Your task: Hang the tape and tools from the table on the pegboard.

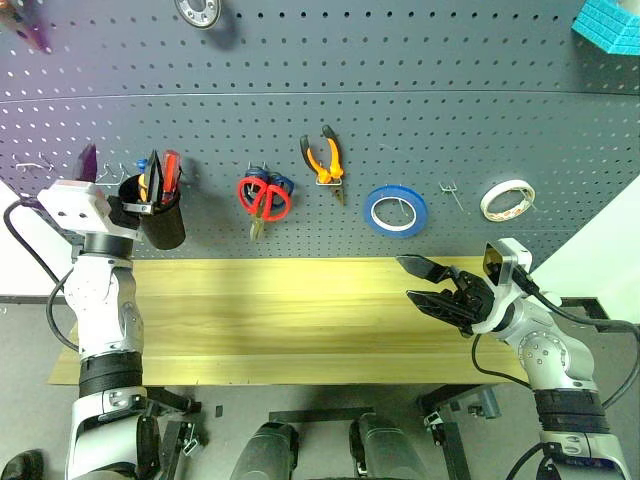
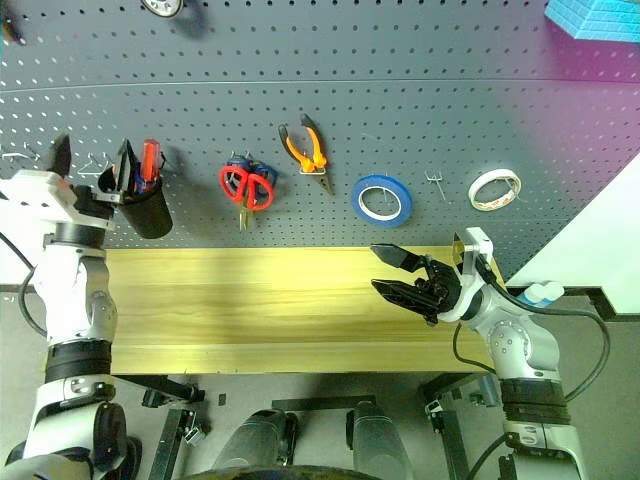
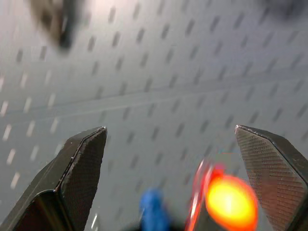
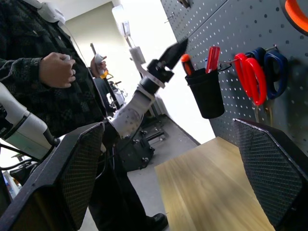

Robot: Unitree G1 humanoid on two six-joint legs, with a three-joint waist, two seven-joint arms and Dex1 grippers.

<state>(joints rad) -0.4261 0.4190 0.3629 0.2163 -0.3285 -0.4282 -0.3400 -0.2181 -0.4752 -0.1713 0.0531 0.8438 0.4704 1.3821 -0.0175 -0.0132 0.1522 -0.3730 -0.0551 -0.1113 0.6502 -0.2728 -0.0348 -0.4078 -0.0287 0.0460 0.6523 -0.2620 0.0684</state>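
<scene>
Left gripper (image 1: 120, 168) sitting wide apart at the cup (image 1: 160, 222) on the pegboard (image 1: 400, 110); right gripper (image 1: 425, 283) hanging spread over the table (image 1: 280, 320).

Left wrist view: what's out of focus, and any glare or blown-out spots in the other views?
Left wrist view: the orange screwdriver handle and the blue one are soft blobs, while the left gripper fingers look sharp. Right wrist view: the bright background behind the black cup is blown out. Left eye view: the pegboard is unevenly lit, with soft shadows under the blue tape.
</scene>
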